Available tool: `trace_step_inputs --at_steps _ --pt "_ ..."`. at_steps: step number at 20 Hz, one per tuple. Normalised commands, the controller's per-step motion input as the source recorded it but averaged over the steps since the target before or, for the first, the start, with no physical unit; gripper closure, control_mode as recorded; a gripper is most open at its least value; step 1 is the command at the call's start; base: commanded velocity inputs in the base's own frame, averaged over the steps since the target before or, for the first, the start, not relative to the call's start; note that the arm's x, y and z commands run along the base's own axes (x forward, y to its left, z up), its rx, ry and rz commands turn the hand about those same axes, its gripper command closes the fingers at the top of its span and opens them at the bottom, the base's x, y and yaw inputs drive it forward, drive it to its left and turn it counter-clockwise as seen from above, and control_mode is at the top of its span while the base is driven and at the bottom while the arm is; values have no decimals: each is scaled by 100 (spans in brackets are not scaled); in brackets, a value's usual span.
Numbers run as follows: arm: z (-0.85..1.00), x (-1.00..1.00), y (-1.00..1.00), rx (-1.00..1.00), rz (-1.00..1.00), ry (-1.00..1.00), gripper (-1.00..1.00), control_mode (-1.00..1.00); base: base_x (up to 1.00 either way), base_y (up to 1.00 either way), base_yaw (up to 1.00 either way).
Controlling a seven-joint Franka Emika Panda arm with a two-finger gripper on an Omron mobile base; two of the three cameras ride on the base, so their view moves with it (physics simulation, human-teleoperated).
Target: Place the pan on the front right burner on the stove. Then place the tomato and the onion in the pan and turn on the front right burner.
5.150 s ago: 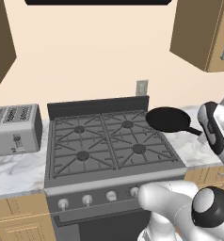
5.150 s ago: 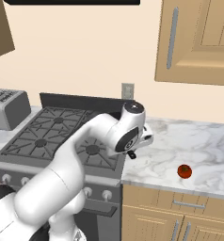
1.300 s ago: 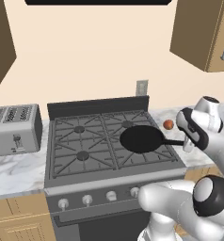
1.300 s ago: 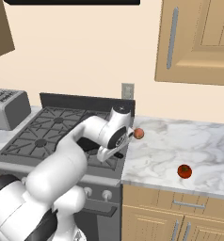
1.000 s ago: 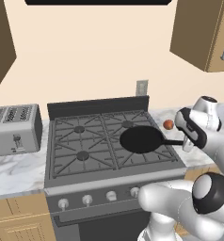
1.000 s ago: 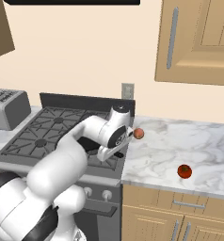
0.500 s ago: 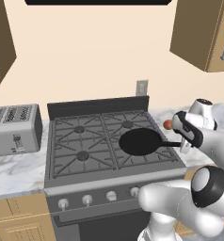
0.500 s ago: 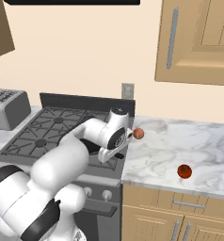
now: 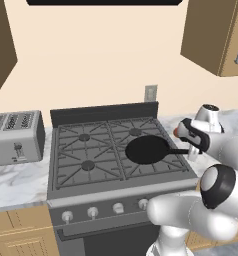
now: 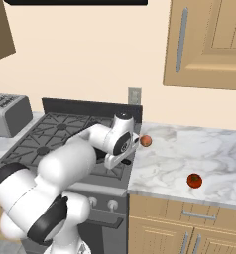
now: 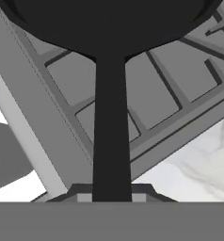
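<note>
The stove (image 9: pixel 86 150) is filling the middle of the left base view, with a toaster (image 9: pixel 16 136) standing on the marble counter (image 10: pixel 199 154) to its left and more counter running off to its right. The pan (image 9: pixel 147 150) is sitting over the front right burner (image 9: pixel 151 152), its round body covering that quadrant of the grate; whether it is resting on the grate arms or hanging just above them cannot be told.

The pan's long thin handle is pointing toward the stove's right edge, and the gripper (image 9: pixel 195 145) is clamping that handle near its end, jaws closed on it. In the hand view the handle is running straight up the middle from between the fingertips to the pan's body (image 11: pixel 109 23), so the pan is lying directly ahead of the gripper along the handle's long axis, away from the counter and toward the stove's centre.

The onion (image 10: pixel 146 141) is lying on the counter just beside the stove's right edge, close behind the gripper. The tomato (image 10: pixel 193 180) is lying farther right and nearer the counter's front edge, well apart from the stove.

Judging by this layout, the pan placement is looking nearly done; once the handle is released, the onion is the nearer pick, lying to the gripper's right and slightly back.
</note>
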Motion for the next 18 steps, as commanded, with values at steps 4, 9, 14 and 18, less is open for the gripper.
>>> trace_step_inputs --at_steps 4,9,14,18 --pt "-18 4 0 -2 0 0 100 -100 0 0 0" --pt "-26 8 0 -2 0 0 100 -100 0 0 0" --pt "-16 16 0 -3 0 0 100 -100 0 0 0" --pt "-19 18 0 -2 0 0 100 -100 0 0 0"
